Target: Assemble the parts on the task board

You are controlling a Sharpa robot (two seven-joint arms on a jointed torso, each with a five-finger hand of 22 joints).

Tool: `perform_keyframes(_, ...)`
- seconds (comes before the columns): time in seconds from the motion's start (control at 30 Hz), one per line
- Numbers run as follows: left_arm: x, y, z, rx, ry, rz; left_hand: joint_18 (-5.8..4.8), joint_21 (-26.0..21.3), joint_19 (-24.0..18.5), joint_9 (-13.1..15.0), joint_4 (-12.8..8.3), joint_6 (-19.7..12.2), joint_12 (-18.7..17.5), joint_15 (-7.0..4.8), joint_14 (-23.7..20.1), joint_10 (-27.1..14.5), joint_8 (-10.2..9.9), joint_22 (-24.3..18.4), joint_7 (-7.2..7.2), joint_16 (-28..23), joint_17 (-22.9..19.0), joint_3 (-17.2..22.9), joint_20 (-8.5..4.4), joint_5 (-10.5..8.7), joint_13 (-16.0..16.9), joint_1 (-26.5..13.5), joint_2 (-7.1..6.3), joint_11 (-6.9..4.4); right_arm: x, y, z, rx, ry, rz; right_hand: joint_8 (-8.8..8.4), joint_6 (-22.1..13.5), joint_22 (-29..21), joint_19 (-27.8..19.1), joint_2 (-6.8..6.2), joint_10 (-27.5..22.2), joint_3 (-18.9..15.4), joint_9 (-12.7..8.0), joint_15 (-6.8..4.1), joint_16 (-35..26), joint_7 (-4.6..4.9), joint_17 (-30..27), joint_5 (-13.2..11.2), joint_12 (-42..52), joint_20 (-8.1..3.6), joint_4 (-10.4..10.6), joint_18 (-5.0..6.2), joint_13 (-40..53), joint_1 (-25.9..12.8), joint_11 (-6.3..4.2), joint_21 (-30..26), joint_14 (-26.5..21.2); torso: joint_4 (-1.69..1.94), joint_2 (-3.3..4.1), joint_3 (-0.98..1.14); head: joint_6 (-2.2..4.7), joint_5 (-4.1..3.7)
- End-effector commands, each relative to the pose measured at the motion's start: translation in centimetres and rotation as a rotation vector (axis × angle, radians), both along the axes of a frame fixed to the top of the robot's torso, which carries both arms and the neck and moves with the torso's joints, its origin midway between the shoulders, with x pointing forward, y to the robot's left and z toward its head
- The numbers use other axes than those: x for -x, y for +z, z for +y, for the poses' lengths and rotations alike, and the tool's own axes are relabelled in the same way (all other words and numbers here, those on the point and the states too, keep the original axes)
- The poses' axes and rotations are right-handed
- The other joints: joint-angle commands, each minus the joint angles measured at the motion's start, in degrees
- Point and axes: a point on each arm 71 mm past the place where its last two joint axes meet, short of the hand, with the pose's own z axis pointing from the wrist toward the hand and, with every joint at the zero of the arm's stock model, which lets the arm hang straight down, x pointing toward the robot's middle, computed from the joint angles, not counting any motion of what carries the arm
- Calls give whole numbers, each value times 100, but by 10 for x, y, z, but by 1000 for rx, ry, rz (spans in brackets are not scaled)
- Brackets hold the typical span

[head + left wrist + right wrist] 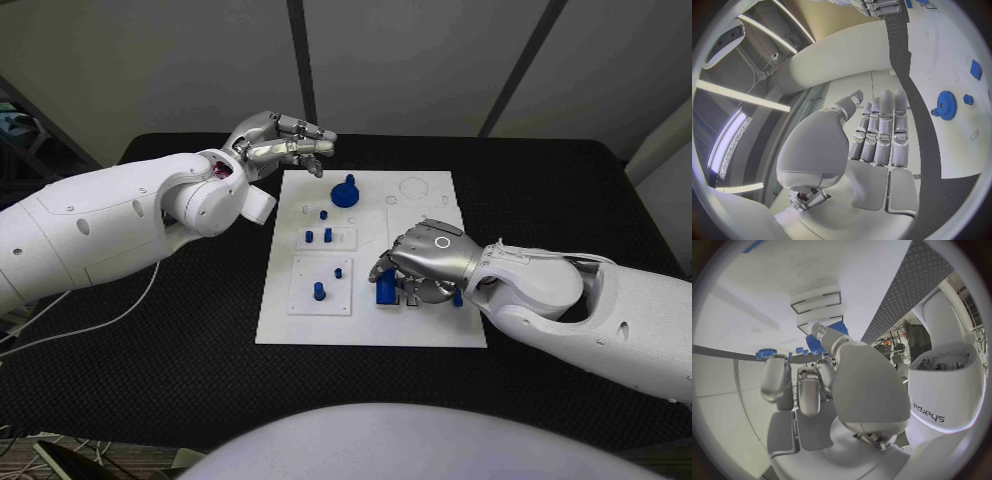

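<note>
Held above the white rectangular task board, the right silver hand covers the board's right middle area. Its fingers curl over blue plastic pieces there: a blue block-shaped part shows just under the fingertips at the hand's near side, and in the right wrist view a blue piece sits against the thumb and fingers. Whether the hand truly grips it or only touches it cannot be told.

The left silver hand hovers above the black table just beyond the board's far left corner. Its fingers lie straight and close together, side by side, holding nothing, as the left wrist view confirms.

On the board, a blue round gear-like part with a knob stands near the far edge, close to the left hand. Several small blue pegs stand upright on the board's left half, one short blue peg in a raised square panel nearer the robot.
</note>
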Motion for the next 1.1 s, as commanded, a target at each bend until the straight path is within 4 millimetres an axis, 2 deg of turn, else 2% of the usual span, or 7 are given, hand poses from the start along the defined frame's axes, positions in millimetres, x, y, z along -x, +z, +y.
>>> perform_keyframes(0.03,0,1,-1,6,-7,-3,-67,-37,20,-9,6,-37,38,7,-33,-35,9,-3,-18,28,-10,-33,38,-8,-7,-8,57,4,1,-1,0,16,9,17,11,404,-5,-1,10,-33,-21,63,36,33,408,1507,-19,-23,15,-9,18,136,-22,-7,-8,586,0,1,-1,-3,2)
perform_keyframes(0.33,0,1,-1,5,-7,-2,-67,-37,20,-9,6,-37,38,7,-33,-35,9,-3,-18,28,-10,-33,38,-8,-7,-8,57,4,0,-3,-2,33,4,30,-16,381,-25,-20,10,-57,-23,54,33,33,406,1507,-23,-45,16,-22,24,117,-15,-14,-26,586,-1,1,-2,-11,-1)
perform_keyframes(0.47,0,1,-1,5,-7,-2,-67,-37,20,-9,6,-37,38,7,-33,-35,9,-3,-18,28,-10,-33,38,-8,-7,-8,57,4,-1,-3,-2,37,-1,32,-166,198,-42,-40,-3,-116,-30,-1,30,33,416,1507,-24,-104,16,-47,29,63,-18,-17,-46,586,4,2,-2,-17,-1)
perform_keyframes(0.63,0,1,-1,5,-6,-2,-67,-37,20,-9,6,-37,38,7,-33,-35,9,-3,-18,28,-10,-33,38,-8,-7,-8,57,4,-2,-5,-2,48,-9,38,-428,-279,-74,-70,-56,-190,-11,-143,-8,30,323,1501,-30,-187,-7,-103,40,-22,-5,-82,-82,584,0,1,-3,-28,4)
perform_keyframes(0.7,0,1,0,4,-5,-2,-67,-37,20,-9,6,-37,38,7,-33,-35,9,-3,-18,28,-10,-33,38,-8,-7,-8,57,4,-3,-5,-3,54,-14,41,-433,-515,-78,-75,-76,-206,2,-228,-35,27,264,1496,-33,-205,-30,-125,41,-43,-4,-120,-90,583,-2,2,-4,-34,6)
perform_keyframes(0.83,0,1,0,4,-4,-2,-67,-43,18,-9,3,-46,43,8,-38,-47,7,-3,-18,29,-12,-33,39,-6,-7,1,59,4,-4,-7,-4,66,-23,45,-436,-769,-82,-78,-93,-217,-3,-329,-59,26,219,1494,-31,-217,-55,-138,42,-64,-15,-149,-100,583,-8,0,-3,-34,2)
perform_keyframes(1.1,0,1,-1,5,-6,-2,-67,-43,18,-9,3,-46,43,8,-38,-47,7,-3,-18,29,-12,-33,39,-6,-7,1,59,4,-4,-7,-4,72,-28,43,-433,-967,-95,-87,-95,-230,-18,-421,-79,18,169,1481,-19,-233,-74,-151,45,-87,-6,-175,-116,579,0,-2,-2,-40,-5)
